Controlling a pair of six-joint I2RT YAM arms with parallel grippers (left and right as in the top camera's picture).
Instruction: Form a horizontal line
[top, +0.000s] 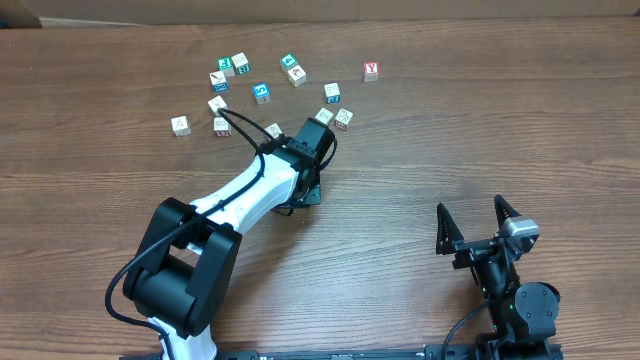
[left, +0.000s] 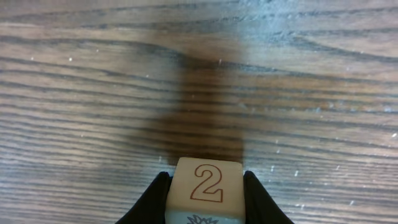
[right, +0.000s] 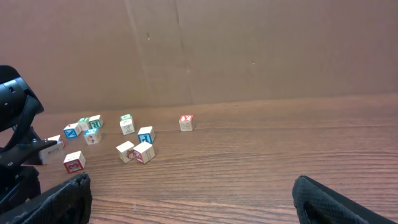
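No straight row of touching cubes shows. The white cube with a red Y stands alone at the back right of the scatter; it also shows in the right wrist view. My left gripper is shut on a white cube with a red 2, and the left wrist view shows it held over bare wood. In the overhead view this cube is hidden under the gripper. My right gripper is open and empty near the front right, fingers wide apart.
Several loose letter cubes lie at the back left, among them a blue-faced one, a white one and a close pair. The left arm stretches diagonally across the table. A cardboard wall stands behind.
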